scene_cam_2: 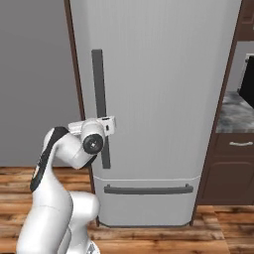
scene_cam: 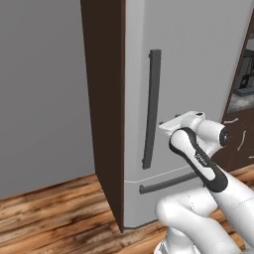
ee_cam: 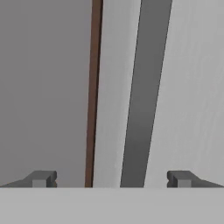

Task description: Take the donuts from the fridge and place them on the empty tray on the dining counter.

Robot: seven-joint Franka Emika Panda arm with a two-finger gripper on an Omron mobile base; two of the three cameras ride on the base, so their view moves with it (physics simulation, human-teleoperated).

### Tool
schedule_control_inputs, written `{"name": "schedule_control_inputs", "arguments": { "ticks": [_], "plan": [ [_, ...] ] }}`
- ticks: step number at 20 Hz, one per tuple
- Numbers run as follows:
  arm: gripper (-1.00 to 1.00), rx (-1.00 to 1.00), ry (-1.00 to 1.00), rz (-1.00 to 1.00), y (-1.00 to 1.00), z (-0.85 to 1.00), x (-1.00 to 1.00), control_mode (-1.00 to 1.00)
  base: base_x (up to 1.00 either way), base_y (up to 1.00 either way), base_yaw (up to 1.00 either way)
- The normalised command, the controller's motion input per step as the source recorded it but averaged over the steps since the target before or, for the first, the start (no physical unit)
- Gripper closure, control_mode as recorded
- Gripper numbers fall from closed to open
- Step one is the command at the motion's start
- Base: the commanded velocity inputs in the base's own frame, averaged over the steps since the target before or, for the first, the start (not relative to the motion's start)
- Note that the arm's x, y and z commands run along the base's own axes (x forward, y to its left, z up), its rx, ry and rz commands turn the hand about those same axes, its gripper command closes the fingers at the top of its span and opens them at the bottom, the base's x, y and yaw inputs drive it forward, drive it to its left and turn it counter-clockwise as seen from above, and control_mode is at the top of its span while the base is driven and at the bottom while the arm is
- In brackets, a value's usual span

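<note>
Facing the fridge, the arm is held level with the lower part of the long dark vertical handle, which serves as the landmark. The door is shut, and the bottom drawer with its dark bar handle is seen below the long handle in both base views.

From the left base view, the dark brown side panel of the fridge housing is shown left of the handle, with a grey wall beyond it and wood flooring underneath. The hand is seen just right of the handle's lower half, close to the door face.

From the right base view, the hand overlaps the handle's lower part, and a dark cabinet with a marbled bench top is shown well to the right of the handle.

From the hand view, the tool is seen spread fully wide with nothing between its fingertips. The handle runs up between the two tips, nearer the right one, and the brown panel edge lies just left of the handle.
</note>
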Motion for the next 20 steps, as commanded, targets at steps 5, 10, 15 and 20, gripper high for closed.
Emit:
{"name": "schedule_control_inputs", "arguments": {
  "ticks": [5,10,15,20],
  "plan": [
    [-1.0,0.02,-0.05,-0.03,0.11,-0.2,0.36,-1.0,0.0,0.0,0.0],
    [-1.0,0.05,0.13,0.0,0.03,-0.01,0.22,-1.0,0.0,0.0,0.0],
    [-1.0,0.04,0.1,0.01,0.0,0.0,0.31,-1.0,0.0,0.0,0.0],
    [-1.0,0.0,0.02,0.0,0.0,0.0,0.5,-1.0,0.0,0.0,0.0]
  ]
}}
